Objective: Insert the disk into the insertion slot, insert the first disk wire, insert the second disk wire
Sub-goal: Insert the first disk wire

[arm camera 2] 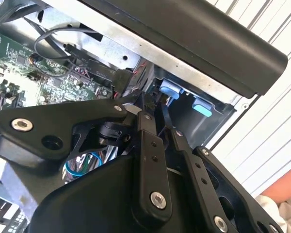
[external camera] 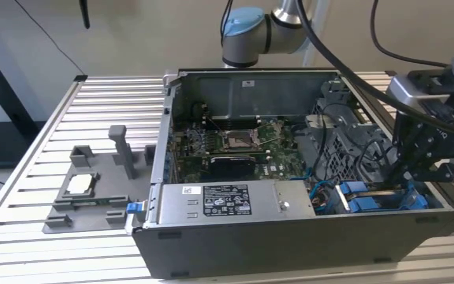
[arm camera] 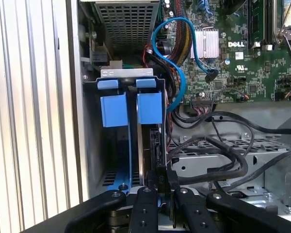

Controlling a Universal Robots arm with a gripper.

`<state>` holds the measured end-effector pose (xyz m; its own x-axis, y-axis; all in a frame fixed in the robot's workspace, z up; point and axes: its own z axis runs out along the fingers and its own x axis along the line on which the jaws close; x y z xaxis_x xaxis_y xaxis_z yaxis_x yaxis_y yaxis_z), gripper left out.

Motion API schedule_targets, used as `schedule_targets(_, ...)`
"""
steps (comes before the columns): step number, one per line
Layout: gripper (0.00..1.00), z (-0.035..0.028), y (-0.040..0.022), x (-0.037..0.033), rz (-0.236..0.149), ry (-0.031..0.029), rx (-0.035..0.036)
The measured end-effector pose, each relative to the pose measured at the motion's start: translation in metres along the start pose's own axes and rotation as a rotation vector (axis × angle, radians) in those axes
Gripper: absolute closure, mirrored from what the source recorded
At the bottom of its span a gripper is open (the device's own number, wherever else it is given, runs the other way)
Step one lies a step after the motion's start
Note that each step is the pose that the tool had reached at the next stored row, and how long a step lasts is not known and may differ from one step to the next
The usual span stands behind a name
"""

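Exterior view: the end effector (external camera: 404, 177) is lowered into the near corner of the open computer case (external camera: 290, 236), at the exterior view's right, on the slatted bench (external camera: 22, 195).

In the first wrist view its 2 fingers (arm camera: 160, 180) are drawn nearly together, pinching a disk wire's connector beside the disk (arm camera: 153, 143). The disk stands on edge inside the insertion slot (arm camera: 93, 145), the grey bay against the case wall. 2 blue carrier tabs (arm camera: 149, 107) sit side by side at the slot's end away from the fingers. A blue cable (arm camera: 179, 77) loops just beyond them toward the motherboard (arm camera: 242, 68), which bears white lettering. The grey power-supply box (external camera: 290, 198) carries a white sticker (external camera: 215, 200) with dark print.
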<state>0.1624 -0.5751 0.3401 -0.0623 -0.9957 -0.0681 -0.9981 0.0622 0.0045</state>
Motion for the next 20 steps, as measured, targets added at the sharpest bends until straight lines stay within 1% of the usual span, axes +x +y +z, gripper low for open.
schedule_targets(3,0.81,0.0000,0.0001,0.0000,-0.011,-0.0002,0.0040)
schedule_targets(6,0.81,0.0000,0.0008,0.0000,-0.023,-0.0004,0.0056)
schedule_targets(9,0.81,0.0000,0.0014,0.0001,-0.031,-0.0004,0.0061)
schedule_targets(20,0.81,0.0009,0.0015,0.0002,-0.031,-0.0008,0.0066)
